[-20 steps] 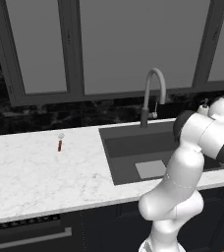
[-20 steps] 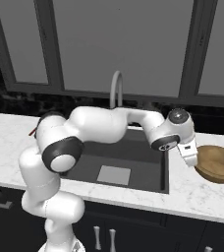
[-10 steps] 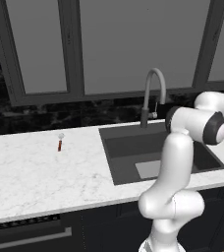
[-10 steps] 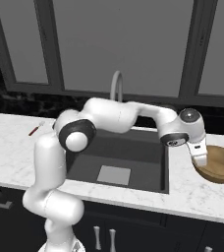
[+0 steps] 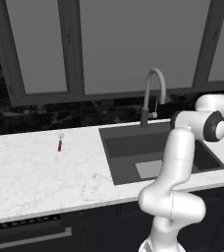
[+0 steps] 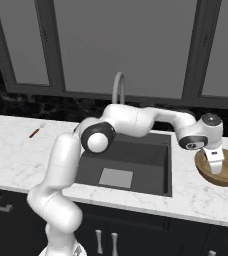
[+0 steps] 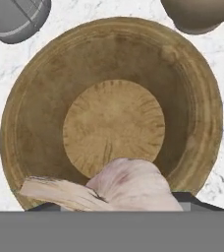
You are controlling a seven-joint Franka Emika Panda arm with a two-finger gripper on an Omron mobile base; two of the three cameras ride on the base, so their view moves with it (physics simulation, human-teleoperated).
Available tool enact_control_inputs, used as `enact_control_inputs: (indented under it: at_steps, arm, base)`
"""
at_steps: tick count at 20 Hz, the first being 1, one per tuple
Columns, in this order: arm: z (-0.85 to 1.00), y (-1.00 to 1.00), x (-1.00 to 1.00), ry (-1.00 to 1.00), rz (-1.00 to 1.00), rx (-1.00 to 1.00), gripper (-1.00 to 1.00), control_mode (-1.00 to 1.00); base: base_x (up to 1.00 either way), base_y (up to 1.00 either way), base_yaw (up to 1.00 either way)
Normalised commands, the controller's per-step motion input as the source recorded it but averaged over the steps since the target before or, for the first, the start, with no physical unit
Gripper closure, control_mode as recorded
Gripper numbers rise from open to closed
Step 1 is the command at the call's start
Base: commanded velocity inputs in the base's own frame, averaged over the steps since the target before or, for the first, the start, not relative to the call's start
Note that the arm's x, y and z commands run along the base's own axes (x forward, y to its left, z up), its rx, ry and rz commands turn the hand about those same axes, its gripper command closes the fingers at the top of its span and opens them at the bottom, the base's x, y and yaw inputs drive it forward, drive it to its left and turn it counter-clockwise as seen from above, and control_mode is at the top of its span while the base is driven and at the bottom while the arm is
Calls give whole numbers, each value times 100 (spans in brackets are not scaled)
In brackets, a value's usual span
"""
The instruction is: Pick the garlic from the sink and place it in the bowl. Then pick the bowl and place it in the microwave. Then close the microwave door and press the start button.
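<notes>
Claw [image 6: 217, 169] grips the garlic [image 7: 128, 184], hanging directly over the bowl [image 7: 111, 115] on the tabletop [image 6: 186, 192], right of the sink [image 6: 136, 160]. Garlic looks light, papery, round; could slip. Bowl: rigid wood, grab its rim.

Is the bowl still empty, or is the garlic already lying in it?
Empty. In the hand view the bowl has a bare floor, and the garlic sits between the hand's fingers above it, not yet dropped.
</notes>
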Motion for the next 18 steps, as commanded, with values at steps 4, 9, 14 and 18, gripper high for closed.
enact_control_inputs:
  at_steps: [4,9,14,18]
  arm:
    - [-52,1,25,12,0,0,100,-100]
    - [-33,0,12,7,1,0,100,-100]
    - [-34,0,6,9,3,0,-100,-100]
    - [-29,0,1,4,3,0,-100,-100]
  base:
    - [0,0,0]
    - [0,0,0]
    - [0,0,0]
    - [0,0,0]
